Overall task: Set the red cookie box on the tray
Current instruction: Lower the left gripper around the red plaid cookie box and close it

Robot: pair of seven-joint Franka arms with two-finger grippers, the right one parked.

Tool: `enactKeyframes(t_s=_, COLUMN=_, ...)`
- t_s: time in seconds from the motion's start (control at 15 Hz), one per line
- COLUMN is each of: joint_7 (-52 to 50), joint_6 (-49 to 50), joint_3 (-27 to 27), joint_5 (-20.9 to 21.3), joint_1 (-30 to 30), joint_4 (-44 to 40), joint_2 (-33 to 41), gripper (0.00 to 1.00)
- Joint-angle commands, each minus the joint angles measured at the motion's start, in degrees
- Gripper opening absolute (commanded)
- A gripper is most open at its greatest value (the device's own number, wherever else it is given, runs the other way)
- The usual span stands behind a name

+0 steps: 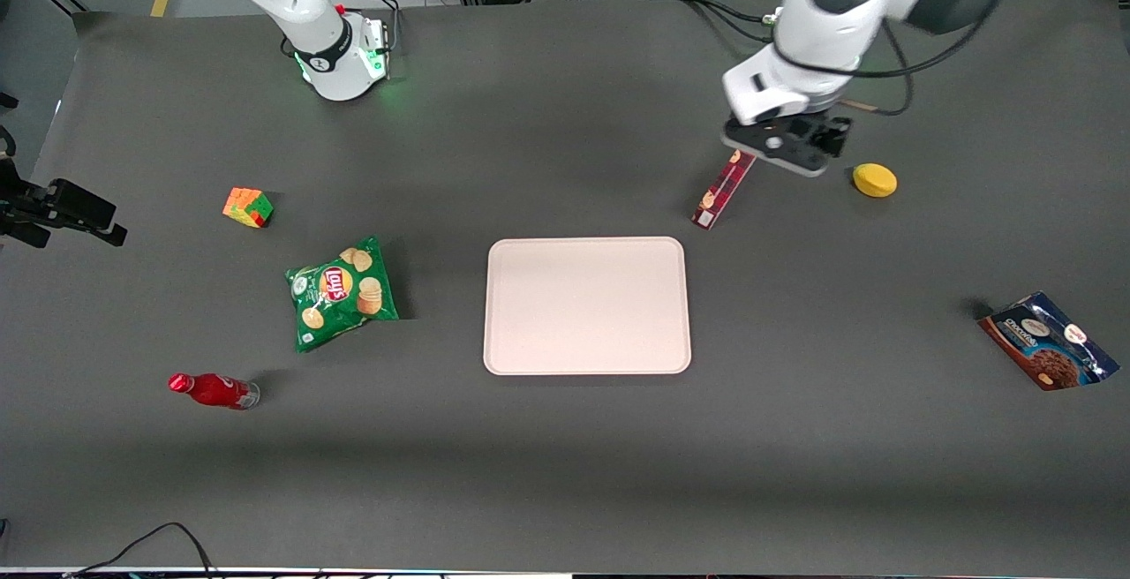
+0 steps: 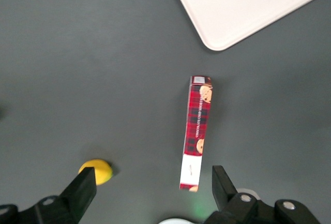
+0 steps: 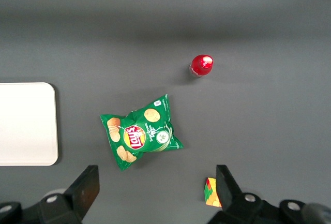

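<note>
The red cookie box (image 1: 724, 191) (image 2: 197, 131) is a slim dark red plaid carton lying flat on the grey table, a short way from one corner of the tray and farther from the front camera than it. The tray (image 1: 587, 305) (image 2: 243, 6) is a large pale pinkish-white rectangle with nothing on it. My gripper (image 1: 786, 142) (image 2: 154, 182) hangs open above the table, over the box's white end, which lies close to one of the black fingers (image 2: 221, 182). Nothing is held.
A yellow round object (image 1: 875, 180) (image 2: 98, 171) lies beside the gripper, close to the other finger. A blue cookie box (image 1: 1046, 341) sits toward the working arm's end. A green chips bag (image 1: 340, 292), a colour cube (image 1: 248, 206) and a red bottle (image 1: 214, 390) lie toward the parked arm's end.
</note>
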State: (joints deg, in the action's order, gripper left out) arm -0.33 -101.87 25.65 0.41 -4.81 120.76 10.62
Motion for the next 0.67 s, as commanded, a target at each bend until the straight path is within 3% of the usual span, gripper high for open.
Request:
enactKeyframes(t_s=0.0, joint_7=0.2, joint_6=-12.4, joint_3=3.2, joint_5=-3.8, joint_1=0.2, joint_4=14.6, joint_2=5.3, gripper=1.00)
enactKeyframes(t_s=0.4, joint_7=1.1, joint_6=-37.4, joint_3=6.4, joint_5=-4.6, joint_1=0.2, joint_4=31.5, joint_2=4.2, gripper=1.00)
enactKeyframes(t_s=0.6, joint_7=3.1, joint_6=-50.6, joint_3=6.2, joint_5=-4.6, joint_1=0.5, joint_4=36.8, joint_2=-0.5, gripper=1.00)
